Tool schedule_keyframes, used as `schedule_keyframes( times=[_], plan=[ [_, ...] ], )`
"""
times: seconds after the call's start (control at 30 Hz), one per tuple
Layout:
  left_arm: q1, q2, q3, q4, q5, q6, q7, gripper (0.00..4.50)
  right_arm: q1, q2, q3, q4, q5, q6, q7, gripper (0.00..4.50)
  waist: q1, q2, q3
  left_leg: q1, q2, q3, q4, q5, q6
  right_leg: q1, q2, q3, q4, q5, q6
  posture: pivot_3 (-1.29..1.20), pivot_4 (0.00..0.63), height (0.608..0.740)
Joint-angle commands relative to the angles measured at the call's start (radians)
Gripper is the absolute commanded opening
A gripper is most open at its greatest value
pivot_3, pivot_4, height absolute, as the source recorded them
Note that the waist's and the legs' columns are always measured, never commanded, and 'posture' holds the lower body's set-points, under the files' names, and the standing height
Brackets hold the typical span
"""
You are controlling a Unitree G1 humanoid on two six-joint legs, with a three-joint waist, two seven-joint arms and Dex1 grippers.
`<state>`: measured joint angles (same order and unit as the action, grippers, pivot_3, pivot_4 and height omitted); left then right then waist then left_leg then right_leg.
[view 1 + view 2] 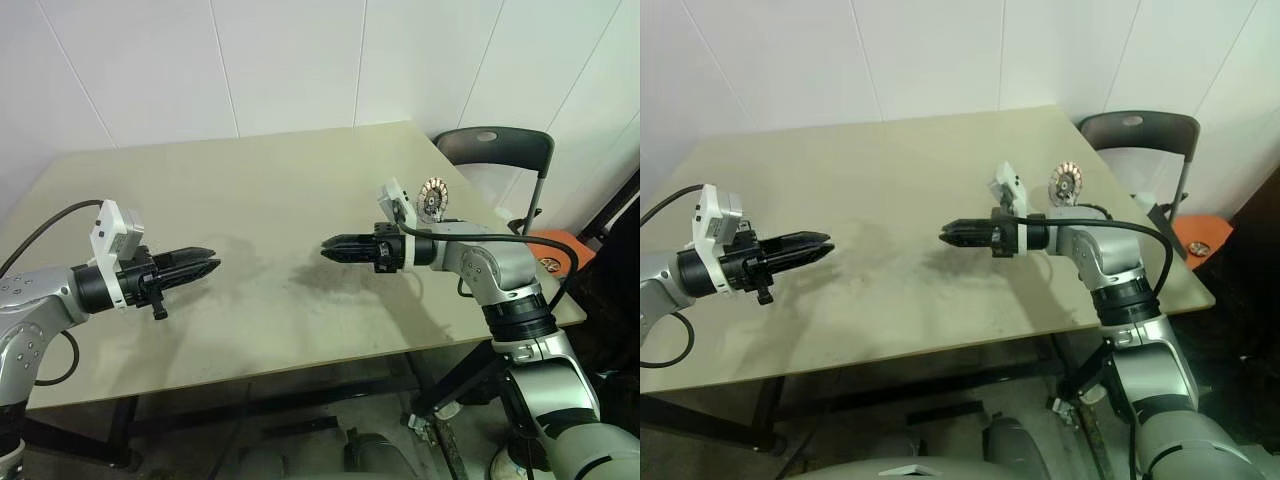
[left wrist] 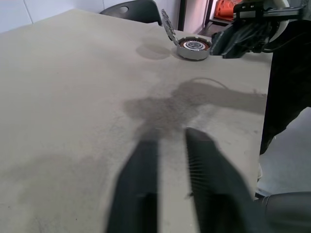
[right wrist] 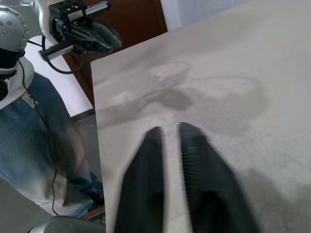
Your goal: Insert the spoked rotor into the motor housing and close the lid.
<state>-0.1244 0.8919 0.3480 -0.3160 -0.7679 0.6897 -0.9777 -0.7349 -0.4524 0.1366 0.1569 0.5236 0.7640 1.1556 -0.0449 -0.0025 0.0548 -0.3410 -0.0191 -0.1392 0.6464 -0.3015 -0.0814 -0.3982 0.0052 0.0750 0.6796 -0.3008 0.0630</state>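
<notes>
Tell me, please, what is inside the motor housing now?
Inside the motor housing a copper-coloured ring surrounds a pale centre. The lid stands tilted at its rim, not closing it. Whether the spoked rotor already lies inside cannot be told.

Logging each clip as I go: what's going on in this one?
Nothing is being handled yet. Both arms hover over the table, the left gripper and right gripper pointing toward each other, jaws slightly open and empty. The motor housing sits near the table's far right corner behind the right arm, with a round disc, apparently the lid, propped on edge against it. I can't make out the spoked rotor.
</notes>
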Motion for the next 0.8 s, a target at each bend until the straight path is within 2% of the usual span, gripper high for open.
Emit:
schedule_keyframes(
  times=[0.03, 0.33, 0.7, 0.8],
  plan=[
    [-0.012, 0.018, 0.039, -0.028, -0.016, -0.003, 0.001, 0.02, -0.011, -0.003, -0.006, -0.027, -0.008, -0.020, -0.007, 0.00, 0.000, 0.000, 0.000, 0.000, 0.000, 0.000, 0.000, 0.000, 0.000, 0.000, 0.000, 0.000, 0.000, 0.000, 0.000, 0.00, 0.000, 0.740],
    [-0.078, -0.001, 0.005, 0.006, 0.040, -0.037, 0.072, 0.02, -0.019, -0.009, 0.037, -0.015, -0.067, -0.035, -0.022, 0.00, 0.001, 0.000, 0.000, 0.000, 0.000, 0.000, 0.000, 0.000, 0.000, 0.000, 0.000, 0.000, 0.000, 0.000, 0.000, 0.00, 0.000, 0.740],
    [-0.122, -0.052, -0.020, 0.039, 0.139, -0.111, 0.150, 0.02, -0.028, -0.013, 0.006, -0.017, -0.037, 0.006, -0.003, 0.00, 0.001, 0.000, 0.000, 0.000, 0.000, 0.000, 0.000, 0.000, 0.000, 0.000, 0.000, 0.000, 0.000, 0.000, 0.000, 0.00, 0.000, 0.740],
    [-0.141, -0.082, -0.026, 0.068, 0.211, -0.182, 0.207, 0.02, -0.068, 0.027, -0.026, 0.034, -0.045, -0.030, -0.055, 0.00, 0.001, 0.000, 0.000, 0.000, 0.000, 0.000, 0.000, 0.000, 0.000, 0.000, 0.000, 0.000, 0.000, 0.000, 0.000, 0.00, 0.000, 0.740]
  ],
)
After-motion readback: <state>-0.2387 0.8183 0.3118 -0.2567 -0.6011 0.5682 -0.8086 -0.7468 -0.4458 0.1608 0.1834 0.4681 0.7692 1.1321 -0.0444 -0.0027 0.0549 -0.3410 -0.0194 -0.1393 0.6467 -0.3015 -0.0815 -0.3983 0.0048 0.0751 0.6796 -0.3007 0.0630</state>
